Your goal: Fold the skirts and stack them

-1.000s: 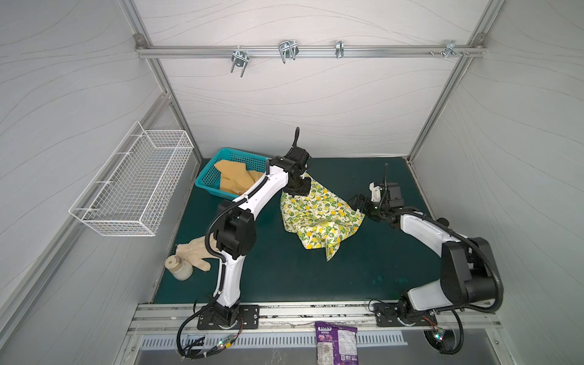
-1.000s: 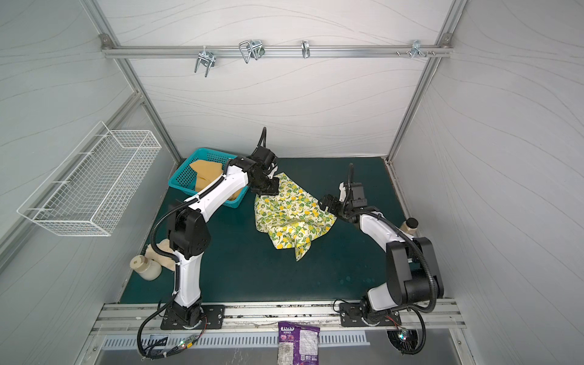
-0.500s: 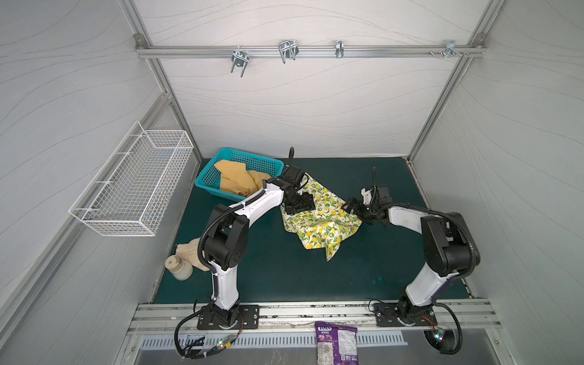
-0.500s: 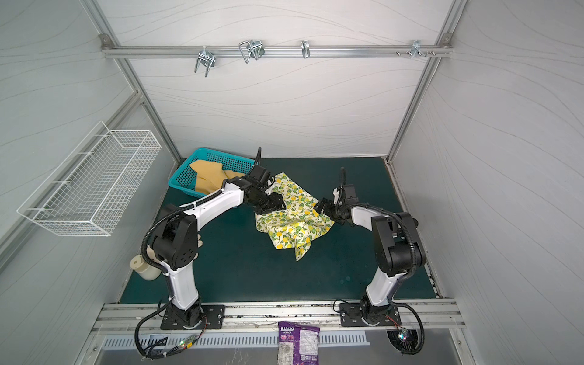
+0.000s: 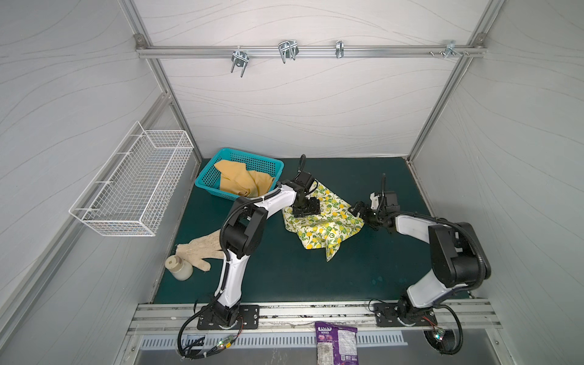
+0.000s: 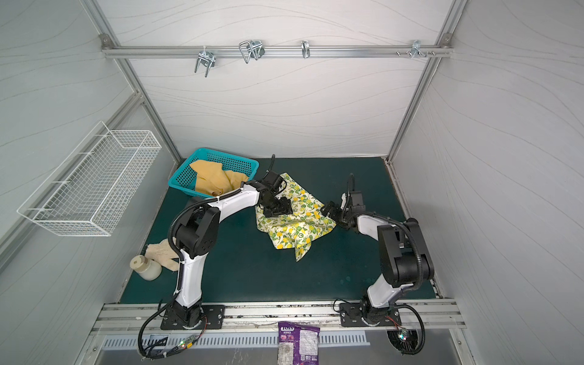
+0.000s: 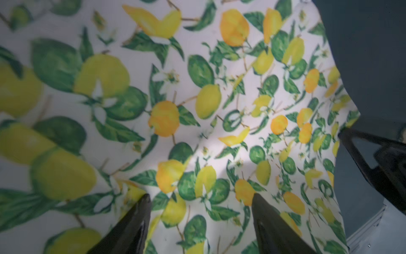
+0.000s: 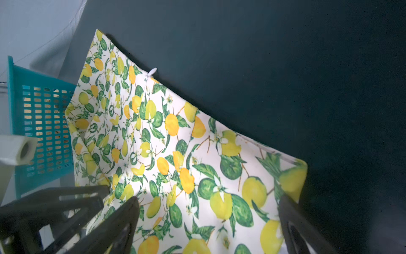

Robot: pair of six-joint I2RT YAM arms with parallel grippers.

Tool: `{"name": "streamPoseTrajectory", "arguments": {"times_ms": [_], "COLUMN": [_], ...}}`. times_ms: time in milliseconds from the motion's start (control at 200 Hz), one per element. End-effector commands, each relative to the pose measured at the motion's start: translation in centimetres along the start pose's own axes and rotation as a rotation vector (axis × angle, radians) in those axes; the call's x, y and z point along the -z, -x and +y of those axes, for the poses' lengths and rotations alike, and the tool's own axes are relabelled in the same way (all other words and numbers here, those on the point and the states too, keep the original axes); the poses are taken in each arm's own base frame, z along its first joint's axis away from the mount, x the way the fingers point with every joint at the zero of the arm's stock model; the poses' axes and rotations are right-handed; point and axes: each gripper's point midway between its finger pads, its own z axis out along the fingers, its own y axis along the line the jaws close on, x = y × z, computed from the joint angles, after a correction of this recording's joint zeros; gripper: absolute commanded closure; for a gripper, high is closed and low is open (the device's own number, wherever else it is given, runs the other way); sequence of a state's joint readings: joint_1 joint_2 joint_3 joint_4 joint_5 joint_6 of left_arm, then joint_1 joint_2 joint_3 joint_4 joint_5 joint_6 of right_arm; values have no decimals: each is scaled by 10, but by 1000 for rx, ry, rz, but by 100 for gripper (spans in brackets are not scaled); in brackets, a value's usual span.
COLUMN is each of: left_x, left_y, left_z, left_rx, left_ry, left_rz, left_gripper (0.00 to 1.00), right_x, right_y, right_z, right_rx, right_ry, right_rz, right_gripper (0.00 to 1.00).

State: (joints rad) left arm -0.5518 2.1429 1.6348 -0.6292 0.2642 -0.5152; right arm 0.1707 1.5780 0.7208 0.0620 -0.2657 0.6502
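The lemon-print skirt [image 5: 325, 227] [image 6: 294, 227] lies loosely crumpled on the green mat in both top views, one corner trailing toward the front. My left gripper [image 5: 305, 208] [image 6: 279, 207] hovers low over its back-left part. In the left wrist view this gripper [image 7: 200, 198] is open, with the flat printed skirt [image 7: 197, 110] under its spread fingers. My right gripper [image 5: 360, 210] [image 6: 330, 210] is at the skirt's right corner. It stands wide open [image 8: 208, 200] over the printed skirt [image 8: 175, 154]. The mustard skirt [image 5: 243, 183] [image 6: 215, 180] lies bunched in the teal basket [image 5: 240, 154].
The teal basket [image 6: 221, 153] [image 8: 44, 123] stands at the back left, next to the lemon skirt. A beige glove [image 5: 202, 249] and a cream bottle [image 5: 178, 268] lie at the front left. A wire basket [image 5: 132, 186] hangs on the left wall. A purple snack bag [image 5: 336, 344] lies beyond the front rail.
My left gripper came down and forward from beside the basket onto the lemon skirt and opened. The skirt's back corner has stayed in place. The right gripper stayed open at the right corner.
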Motion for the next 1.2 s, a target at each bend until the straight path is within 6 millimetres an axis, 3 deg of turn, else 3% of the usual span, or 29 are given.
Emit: {"name": "streamPoseTrajectory", "arguments": {"times_ms": [0,105,375,525,680,820,1001,1116,1196], "left_x": [-9,-27,-55,-70,-69,-29,65,113,124], "left_y": [15,19,50,63,73,86,94,81,58], "left_z": [4,2,-50,-79,-109,-122,-119,-100,-82], "left_rx": [-28,-48,-178,-193,-193,-197,-179,-113,-59], "left_ry": [52,74,70,-6,-133,-142,-106,-84,-70], "left_rz": [-1,22,-11,-31,-74,-159,-349,-401,-380], "left_gripper": [27,27,26,22,11,7,1,1,1], "right_x": [10,20,38,60,100,115,94,80,70], "right_y": [-12,-15,-41,-50,-41,-27,-17,-10,-6], "right_z": [-17,-16,-21,-7,21,45,60,67,72], "right_rx": [-72,-74,-119,-73,1,113,193,219,218], "right_ry": [-54,-51,-23,-3,62,109,137,169,183], "right_rz": [18,10,16,-7,-111,-159,-98,-84,-59], "right_gripper": [1,1,1,1,1,1,1,1,1]}}
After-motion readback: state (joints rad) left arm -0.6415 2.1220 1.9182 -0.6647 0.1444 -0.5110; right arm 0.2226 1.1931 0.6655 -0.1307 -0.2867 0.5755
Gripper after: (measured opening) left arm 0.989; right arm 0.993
